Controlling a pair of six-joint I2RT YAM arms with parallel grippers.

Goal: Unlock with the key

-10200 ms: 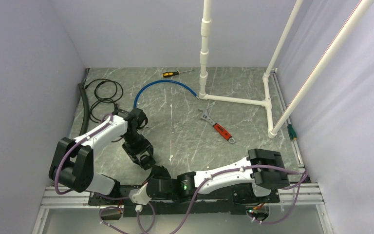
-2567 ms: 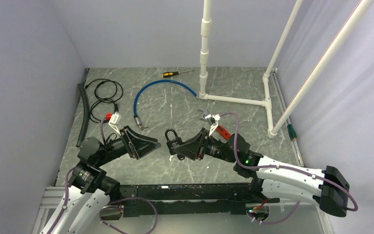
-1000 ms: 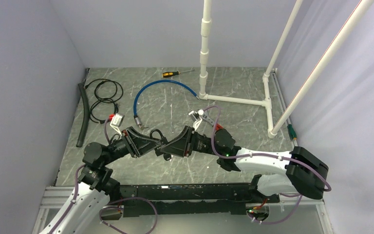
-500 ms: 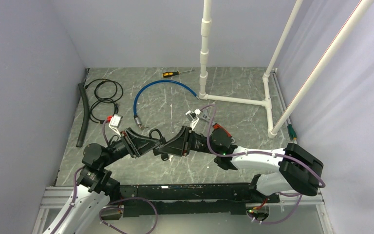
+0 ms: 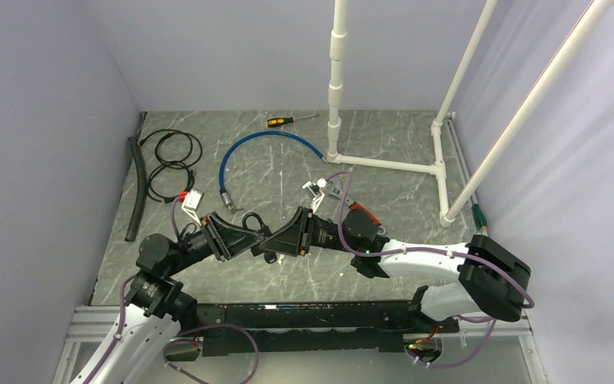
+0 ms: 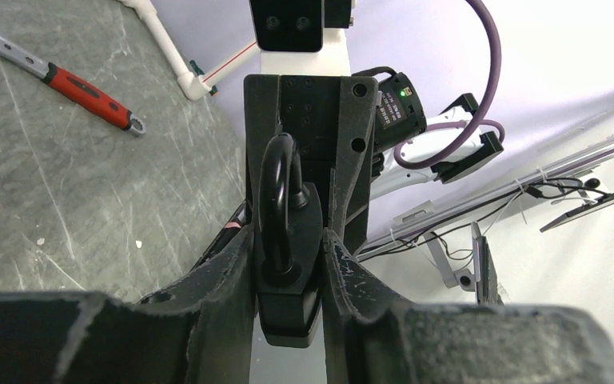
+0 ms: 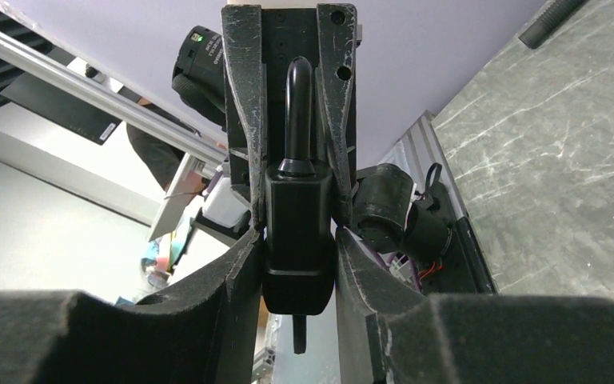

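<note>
We see the black metal padlock lifted clear of the grey marbled table between the two arms, its body pinched in the right gripper, whose fingers are closed on it, while the left gripper clamps it likewise from the opposite side.

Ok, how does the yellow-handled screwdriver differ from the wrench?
The screwdriver has a yellow and black handle and a thin straight shaft; the wrench has a red handle, a silver jaw end and a ring at its tail. The screwdriver lies in the open near the back wall; the wrench lies mid-table, partly under the right arm in the top view. Both lie flat on the table, untouched.
</note>
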